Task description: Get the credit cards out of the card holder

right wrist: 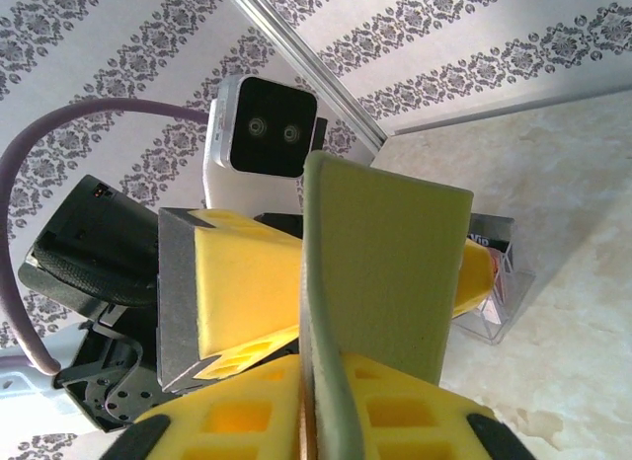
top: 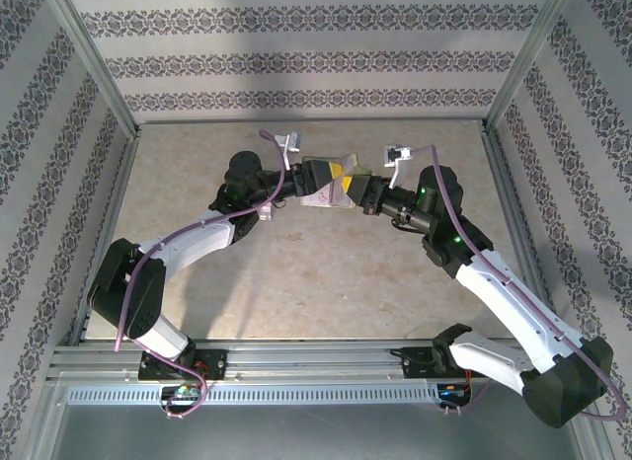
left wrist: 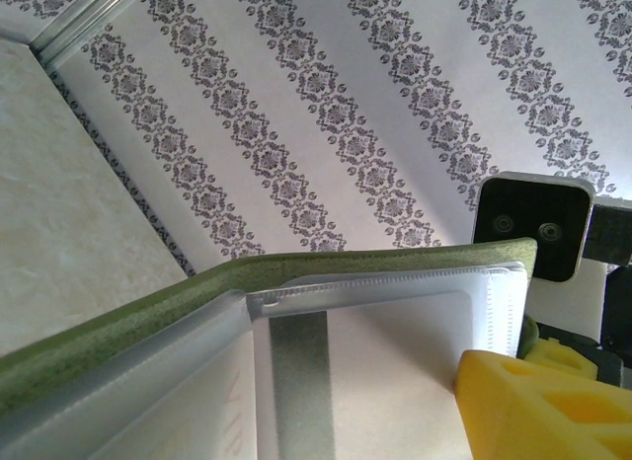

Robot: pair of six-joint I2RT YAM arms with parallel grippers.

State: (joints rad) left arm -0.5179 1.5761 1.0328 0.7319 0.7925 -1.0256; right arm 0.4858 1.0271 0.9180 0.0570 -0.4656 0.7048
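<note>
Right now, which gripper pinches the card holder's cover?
The right gripper, shut on the green cover of the card holder; the left gripper stands open around it.

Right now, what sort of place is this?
Probably a purpose-built robot test cell, not a real home: wallpapered panels set in a bare aluminium frame box in a pale stone-look tabletop, and the left arm and right arm are bolted to a rail at its near edge.

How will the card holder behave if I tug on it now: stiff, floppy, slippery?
Likely bendy: the card holder curves visibly near its fold. Its clear pockets look glossy, so probably slippery. It looks thin, so probably light.
</note>
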